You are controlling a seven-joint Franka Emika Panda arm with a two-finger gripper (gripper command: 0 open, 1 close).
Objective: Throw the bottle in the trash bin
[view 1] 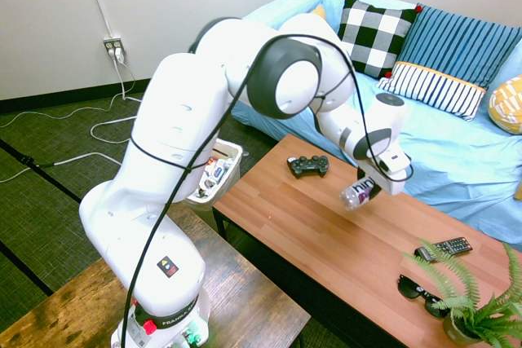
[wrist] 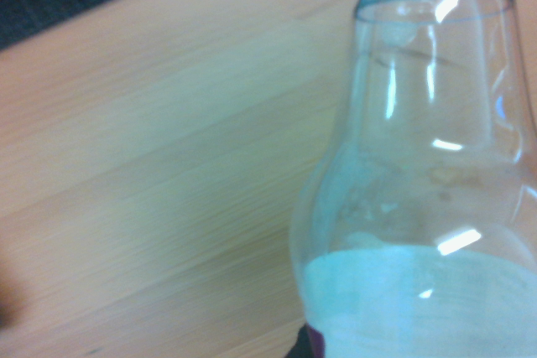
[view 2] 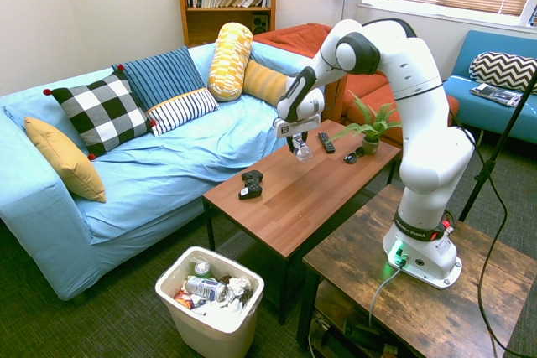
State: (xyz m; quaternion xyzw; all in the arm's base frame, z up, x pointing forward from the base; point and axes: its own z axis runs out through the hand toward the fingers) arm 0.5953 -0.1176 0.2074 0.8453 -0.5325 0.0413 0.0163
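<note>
So the clear plastic hint bottle (view 1: 356,194) is hanging in the Franka's two-finger gripper (view 1: 373,185), which is closing around it and holding it just above the wood-top coffee table (view 1: 281,209). In the wrist view the neck and clear shoulder are showing up close, with the label below them. Over on the table, the black game controller (view 1: 308,165) is sitting near the bottle, while the black remote control (view 1: 444,249), the sunglasses (view 1: 422,295) and a potted fern (view 1: 463,330) are lying or standing toward the other end. The off-white trash bin (view 2: 210,301) is standing on the floor off the table's controller end, already holding a bunch of litter (view 2: 210,291). The light-blue-covered sofa (view 2: 168,175) is running alongside the table, with pillows piled on it.
</note>
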